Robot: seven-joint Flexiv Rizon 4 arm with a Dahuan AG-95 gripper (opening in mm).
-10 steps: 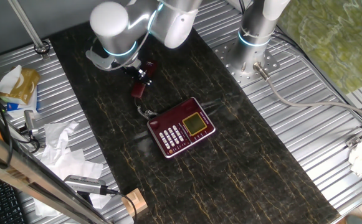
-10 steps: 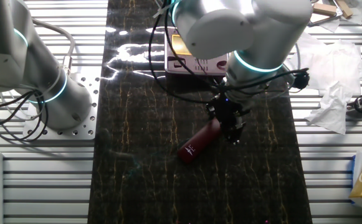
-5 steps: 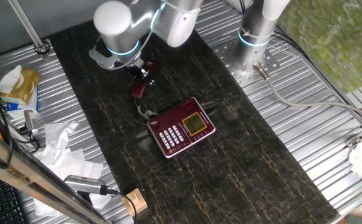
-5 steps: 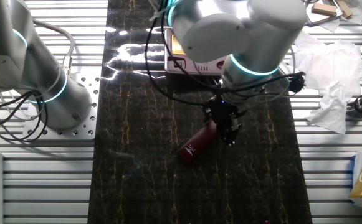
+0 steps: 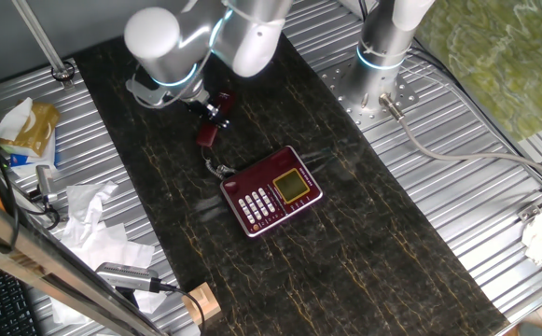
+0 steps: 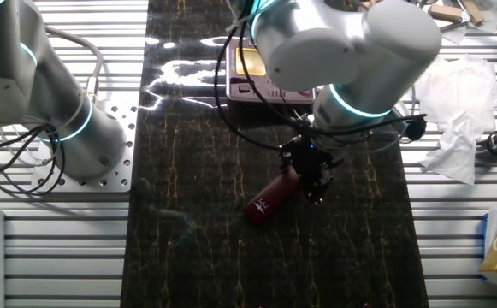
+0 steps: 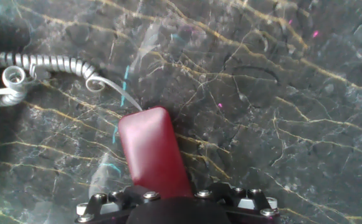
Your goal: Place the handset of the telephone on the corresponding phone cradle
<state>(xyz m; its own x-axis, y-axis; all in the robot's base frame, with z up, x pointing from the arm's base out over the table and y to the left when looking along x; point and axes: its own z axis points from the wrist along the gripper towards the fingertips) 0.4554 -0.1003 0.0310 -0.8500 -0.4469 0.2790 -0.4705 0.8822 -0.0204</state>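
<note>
- Table (image 5: 364,252): one, with a dark marbled top veined in gold, flanked by ribbed metal surfaces on both sides.
- Robot arms: two in view. One silver arm (image 5: 243,28) reaches over the dark top; a second arm base (image 5: 387,37) stands upright on the metal plate beside it.
- Telephone (image 5: 272,191): one, dark red and squarish, lying flat near the middle of the dark top, with white keypad buttons and a yellow-green display (image 5: 294,186) facing up. The phone cradle (image 5: 249,172) along its edge holds nothing.
- Crumpled white paper (image 5: 89,219): several pieces on the ribbed metal, well apart from the telephone.
- Handset (image 6: 269,195): one, a narrow dark red bar lying on the dark top, off the telephone and near its cradle side. The middle sits at the gripper; both ends are free.
- Gripper (image 6: 310,162): one, black, two-fingered, set wide open and held above the middle of the handset. In the hand view the red bar (image 7: 148,151) runs straight out from beneath the fingers.
- Cord (image 7: 40,67): one, thin, grey and coiled, lying on the dark top and joining one end of the handset.
</note>
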